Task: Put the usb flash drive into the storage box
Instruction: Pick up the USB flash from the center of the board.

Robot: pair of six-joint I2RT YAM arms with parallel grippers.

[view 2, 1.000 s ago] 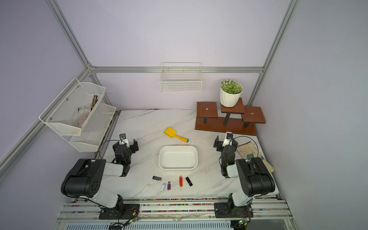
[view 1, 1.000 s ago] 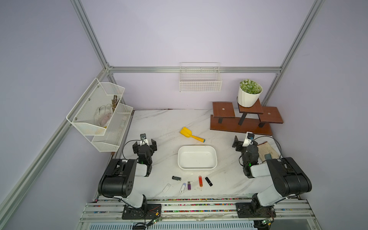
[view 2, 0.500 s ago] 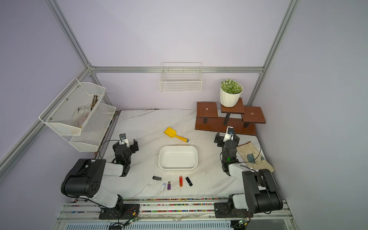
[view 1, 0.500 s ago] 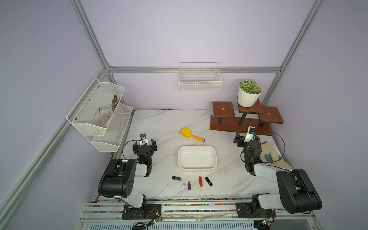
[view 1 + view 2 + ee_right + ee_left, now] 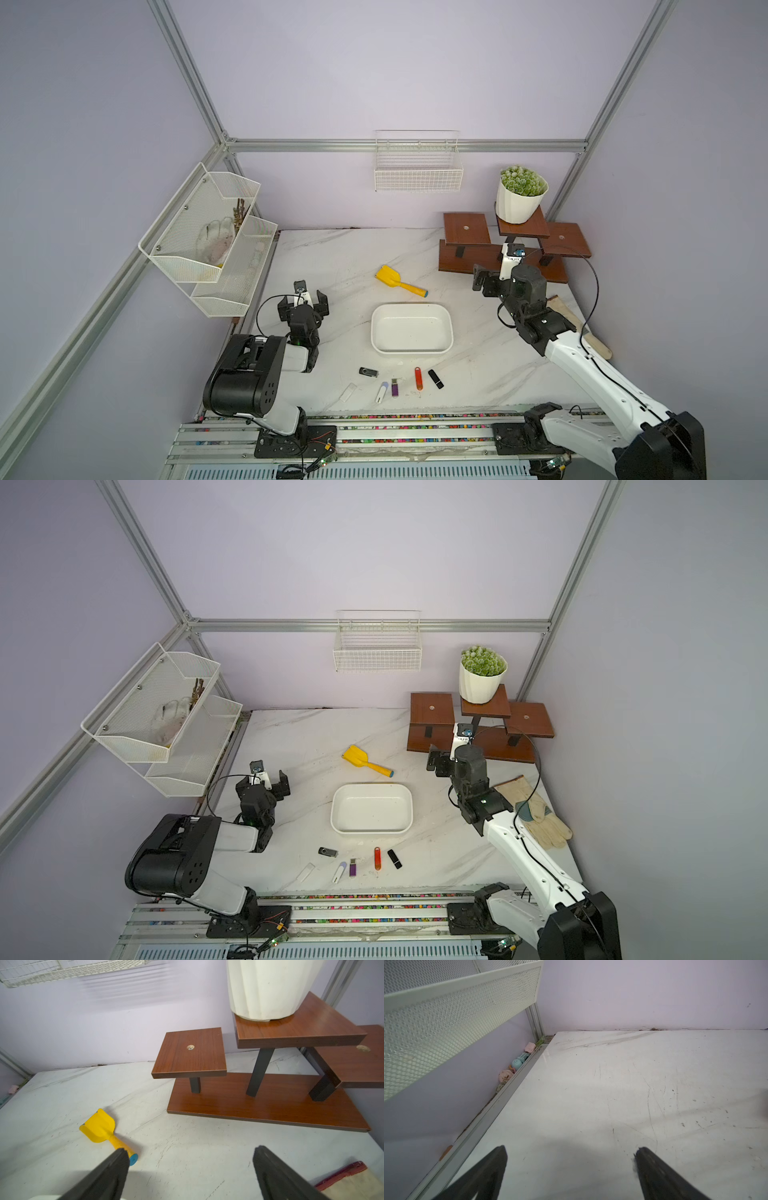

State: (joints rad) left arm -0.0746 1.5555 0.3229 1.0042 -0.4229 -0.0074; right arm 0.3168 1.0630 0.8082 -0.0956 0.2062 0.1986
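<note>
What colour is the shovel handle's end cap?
Blue end cap, clearest in the right wrist view.

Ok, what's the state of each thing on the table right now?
Shallow white plastic storage box: upright, empty.
Six small usb flash drives: lying flat outside the box.
Left claw: open, empty.
Right claw: open, empty.
Yellow plastic toy shovel: lying flat.
White ribbed plant pot: upright on wooden stand.
</note>
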